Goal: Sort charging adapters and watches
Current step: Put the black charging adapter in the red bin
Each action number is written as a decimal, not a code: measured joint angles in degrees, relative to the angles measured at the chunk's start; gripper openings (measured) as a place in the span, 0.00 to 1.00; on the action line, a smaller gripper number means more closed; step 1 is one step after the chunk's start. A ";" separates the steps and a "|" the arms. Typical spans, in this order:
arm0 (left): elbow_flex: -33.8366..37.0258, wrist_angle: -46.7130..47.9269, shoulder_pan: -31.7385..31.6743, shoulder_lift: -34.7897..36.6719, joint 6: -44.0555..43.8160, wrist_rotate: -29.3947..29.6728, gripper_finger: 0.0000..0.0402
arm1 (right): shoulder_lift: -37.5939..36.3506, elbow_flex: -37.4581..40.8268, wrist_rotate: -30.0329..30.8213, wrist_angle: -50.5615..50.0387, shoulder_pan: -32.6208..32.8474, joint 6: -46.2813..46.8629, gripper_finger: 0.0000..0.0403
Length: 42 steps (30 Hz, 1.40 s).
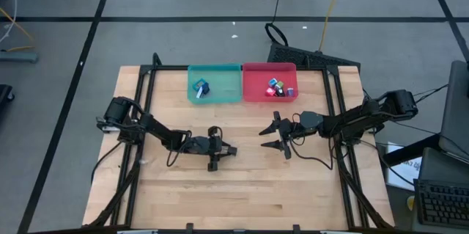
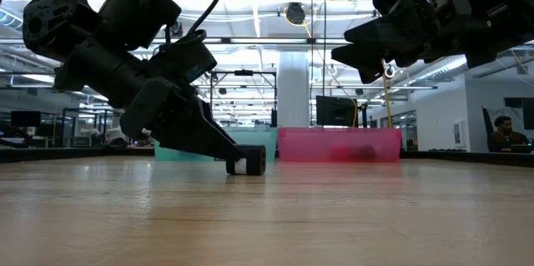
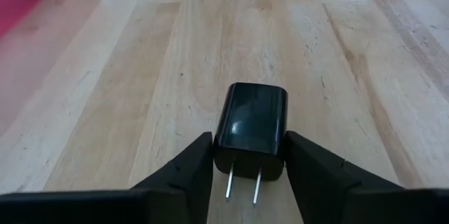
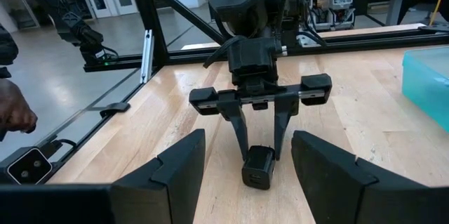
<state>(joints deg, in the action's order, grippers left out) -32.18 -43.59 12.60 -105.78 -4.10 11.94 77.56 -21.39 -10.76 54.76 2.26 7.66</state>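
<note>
One black charging adapter (image 3: 250,131) is all I see left on the table (image 1: 242,183), its sides touched by my left gripper (image 3: 249,155). Watches, I think, sit in the teal bin (image 1: 215,96), adapters in the red bin (image 1: 253,93). My right gripper (image 1: 277,136) waits agape nearby.

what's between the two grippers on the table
Only bare wood in the high view: the left gripper holds the black adapter; the right gripper waits open opposite.
</note>
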 joint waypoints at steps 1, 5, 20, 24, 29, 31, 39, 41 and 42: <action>0.00 -0.01 0.00 0.00 0.36 0.01 0.39 | 0.00 0.00 0.00 0.02 0.00 0.00 0.50; 0.00 -0.03 0.02 0.02 2.04 1.89 0.35 | 0.00 0.00 0.00 0.02 0.00 0.00 0.50; -12.07 6.91 3.28 2.03 30.94 26.25 0.35 | 0.05 -2.12 2.37 -4.10 -3.78 17.13 0.50; -19.88 18.90 3.75 2.01 37.17 31.14 0.36 | 0.07 -2.36 7.76 -5.66 -4.24 19.65 0.51; -25.50 22.36 4.96 2.01 45.03 37.00 0.35 | 0.07 -2.36 7.54 -4.54 -4.15 20.34 0.58; -26.71 20.85 5.29 2.01 48.00 37.51 0.35 | 0.07 -2.36 7.54 -3.85 -4.17 21.04 0.62; -28.13 18.30 4.70 2.01 51.92 37.15 0.36 | 0.07 -2.36 3.01 2.53 -3.75 24.11 0.69; -28.13 16.71 4.53 2.01 51.88 36.22 0.35 | 0.07 -2.36 3.02 3.37 -3.22 24.21 0.69; -28.13 16.05 4.40 2.01 51.81 35.53 0.35 | 0.07 -2.34 3.05 3.58 -3.04 24.17 0.69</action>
<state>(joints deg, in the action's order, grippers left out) -60.31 -27.53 17.01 -103.77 47.71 47.47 77.62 -23.73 -7.71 58.34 -0.77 31.83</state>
